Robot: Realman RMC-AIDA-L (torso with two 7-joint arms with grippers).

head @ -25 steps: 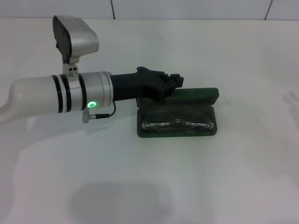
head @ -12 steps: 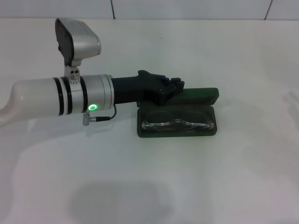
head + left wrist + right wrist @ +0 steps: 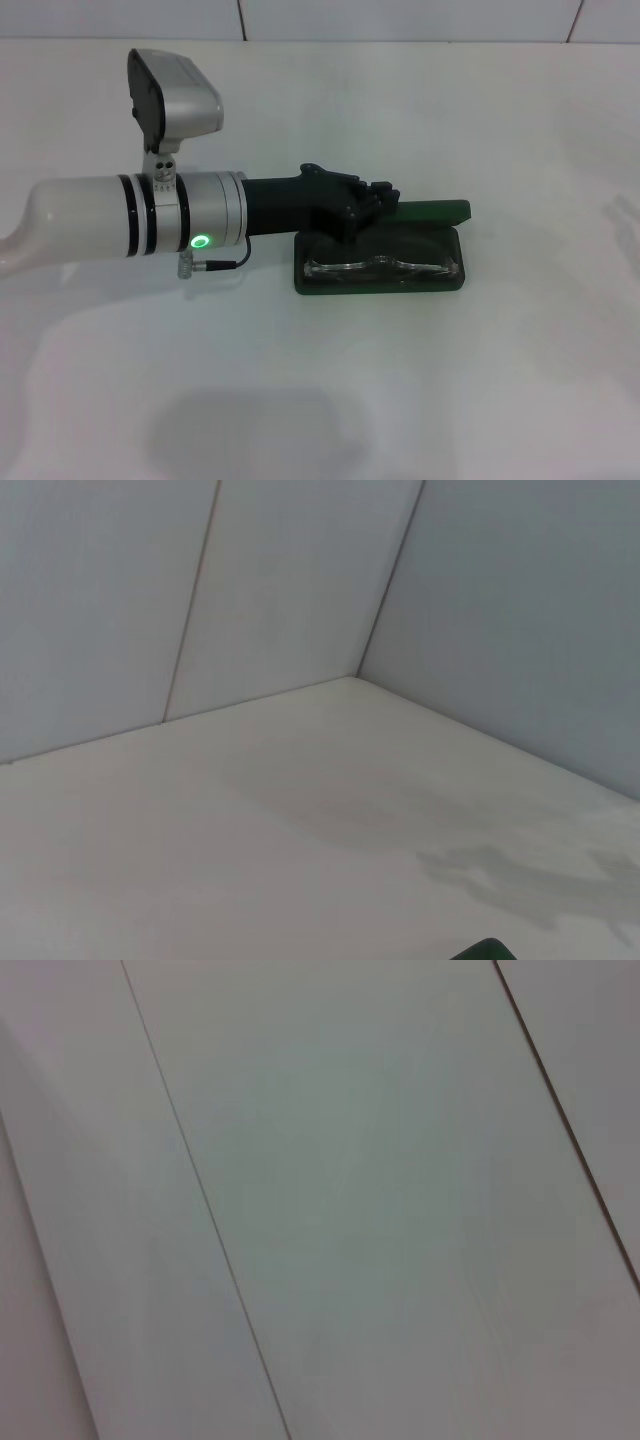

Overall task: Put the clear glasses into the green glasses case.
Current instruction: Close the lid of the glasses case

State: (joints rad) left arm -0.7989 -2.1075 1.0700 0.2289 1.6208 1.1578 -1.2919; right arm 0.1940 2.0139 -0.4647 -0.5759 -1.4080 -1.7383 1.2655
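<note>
We saw the clear glasses (image 3: 382, 266) lying inside the green glasses case (image 3: 380, 280) on the white table (image 3: 500, 380). The left gripper (image 3: 385, 200) reached over the case's raised lid (image 3: 435, 211), touching it; we couldn't tell whether its fingers were apart or together.

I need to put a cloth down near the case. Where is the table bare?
Bare table lies in front of the green glasses case and to its right. Crowded: the left gripper sits at the lid's back edge, over the clear glasses.
</note>
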